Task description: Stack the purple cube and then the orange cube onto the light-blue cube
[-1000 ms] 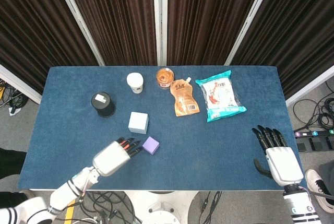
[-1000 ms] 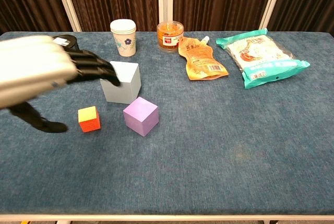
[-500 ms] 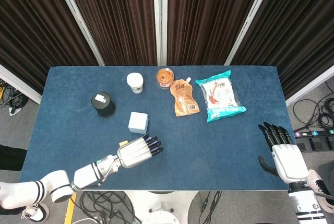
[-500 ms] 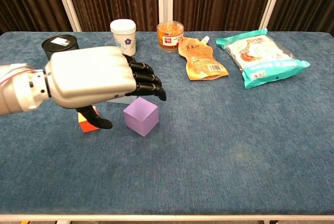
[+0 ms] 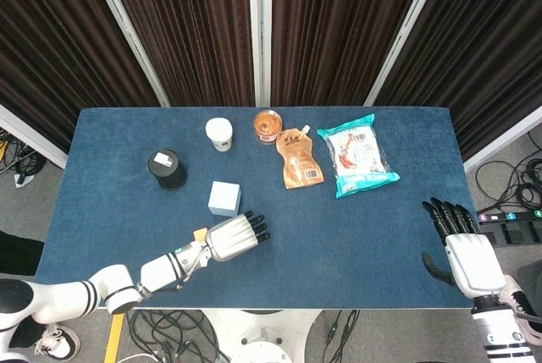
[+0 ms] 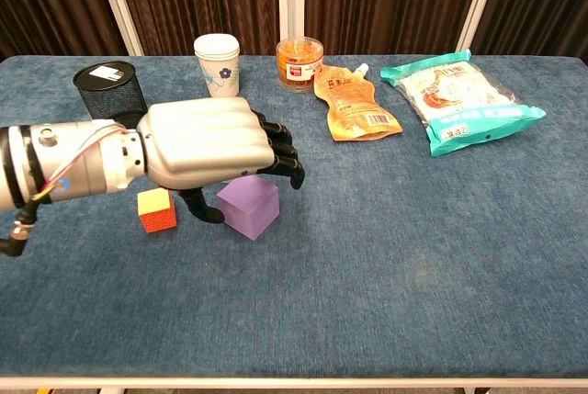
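Head view: the left hand hangs over the bench, fingers spread and grasping nothing, hiding the purple cube beneath them. The light-blue cube sits just behind the hand. The right hand idles well apart at the bench edge, fingers released.

Chest view: the left hand covers the purple cube, thumb down beside it, likely positioned to grasp. The orange cube waits left of the thumb.

Left hand hides light-blue cube in chest view, covers purple cube in head view; contact unclear
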### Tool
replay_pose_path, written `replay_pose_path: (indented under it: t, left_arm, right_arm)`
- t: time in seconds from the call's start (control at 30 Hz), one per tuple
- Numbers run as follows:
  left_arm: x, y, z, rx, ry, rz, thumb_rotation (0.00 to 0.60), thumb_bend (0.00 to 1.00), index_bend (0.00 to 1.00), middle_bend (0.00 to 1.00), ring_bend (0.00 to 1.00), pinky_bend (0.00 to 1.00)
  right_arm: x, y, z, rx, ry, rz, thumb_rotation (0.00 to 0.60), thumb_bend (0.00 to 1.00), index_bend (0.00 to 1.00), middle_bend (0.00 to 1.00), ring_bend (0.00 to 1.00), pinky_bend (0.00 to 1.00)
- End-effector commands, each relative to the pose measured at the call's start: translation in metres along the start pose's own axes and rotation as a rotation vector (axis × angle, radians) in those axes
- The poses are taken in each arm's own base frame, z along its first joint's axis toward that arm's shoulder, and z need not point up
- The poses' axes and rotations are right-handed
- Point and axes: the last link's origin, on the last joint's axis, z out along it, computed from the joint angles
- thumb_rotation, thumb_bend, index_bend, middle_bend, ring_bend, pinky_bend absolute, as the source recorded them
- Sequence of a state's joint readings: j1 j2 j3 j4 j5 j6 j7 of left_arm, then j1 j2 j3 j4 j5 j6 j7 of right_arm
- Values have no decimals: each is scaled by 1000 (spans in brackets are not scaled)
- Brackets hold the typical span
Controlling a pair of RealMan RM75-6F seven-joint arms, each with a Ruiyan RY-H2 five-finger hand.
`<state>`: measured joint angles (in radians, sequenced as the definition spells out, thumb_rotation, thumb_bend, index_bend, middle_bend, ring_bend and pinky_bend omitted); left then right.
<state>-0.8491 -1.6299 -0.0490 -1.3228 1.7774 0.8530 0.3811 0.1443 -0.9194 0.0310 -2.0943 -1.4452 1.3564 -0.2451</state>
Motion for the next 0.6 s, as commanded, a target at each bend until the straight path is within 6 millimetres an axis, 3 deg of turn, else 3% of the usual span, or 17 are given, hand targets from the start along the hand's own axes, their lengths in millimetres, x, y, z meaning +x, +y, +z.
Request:
replay_pose_path:
  t: [0.03, 0.4, 0.6]
  left_arm:
    - [-2, 1, 4, -4, -2, 9, 600, 197, 350, 409, 246, 387]
    - [-12, -3, 8, 23, -39, -15, 600, 213, 420, 469, 255, 389]
    - [-4, -2, 5, 23, -13, -52, 600, 209, 414, 466, 261, 392]
  right_arm:
    - [0, 0, 0, 0, -1, 1, 600, 292, 0, 41, 0, 0]
    - [1, 1, 1, 1, -2, 6, 600, 292, 0, 41, 0, 0]
    - [1, 2, 1, -3, 1, 10, 600, 292, 0, 42, 0, 0]
